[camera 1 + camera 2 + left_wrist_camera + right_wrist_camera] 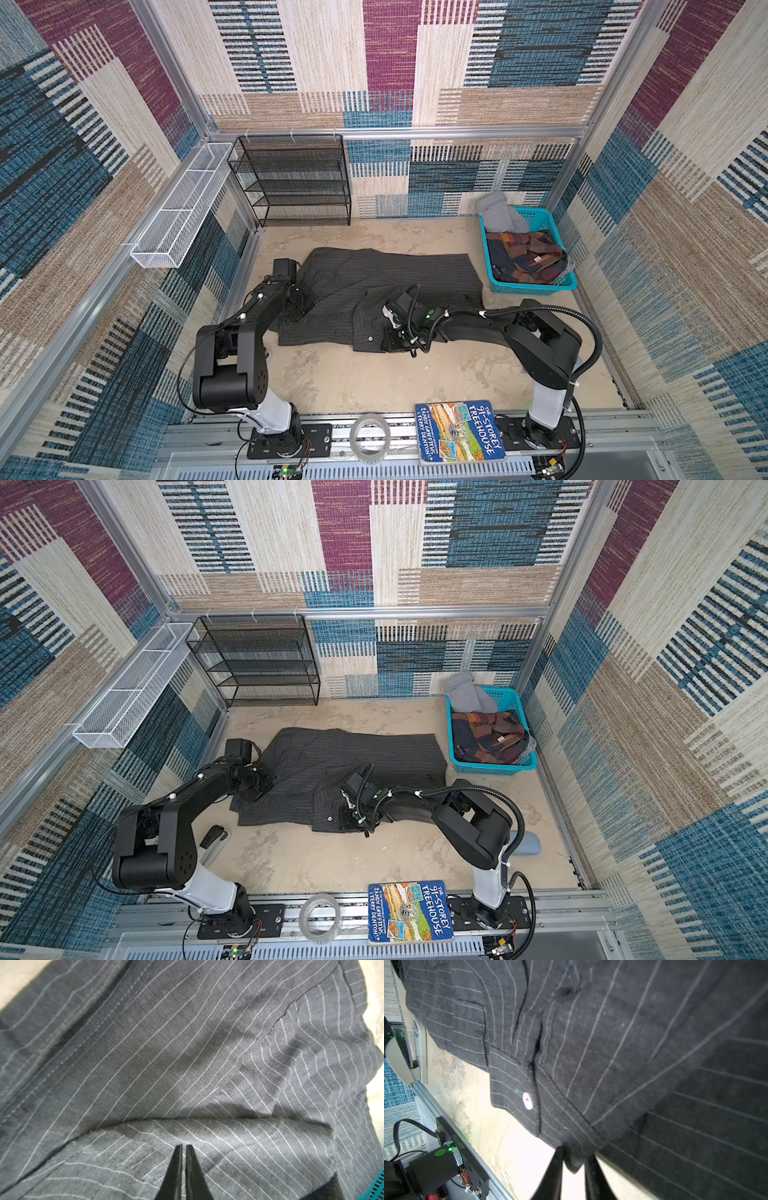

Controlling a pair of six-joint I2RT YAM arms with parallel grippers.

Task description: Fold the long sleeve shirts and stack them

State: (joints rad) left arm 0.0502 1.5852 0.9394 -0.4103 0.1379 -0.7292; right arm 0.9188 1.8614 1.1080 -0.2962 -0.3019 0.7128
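Charcoal pinstriped shirt (386, 270) lies partly folded, left gripper (184, 1148) pinched tight on a fold, right gripper (575, 1159) narrowed onto a hem corner, tips hidden in both top views.

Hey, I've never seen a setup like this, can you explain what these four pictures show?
Two black robot arms stand at a beige table, each ending in a two-fingered gripper. The two wide pictures look down from overhead; the two close-ups come from cameras on the arms' wrists. A charcoal pinstriped shirt lies on the table, beside a teal basket of more clothes. The left gripper is pinched shut on a fold of the shirt; the right gripper is closing on a corner near a white button.
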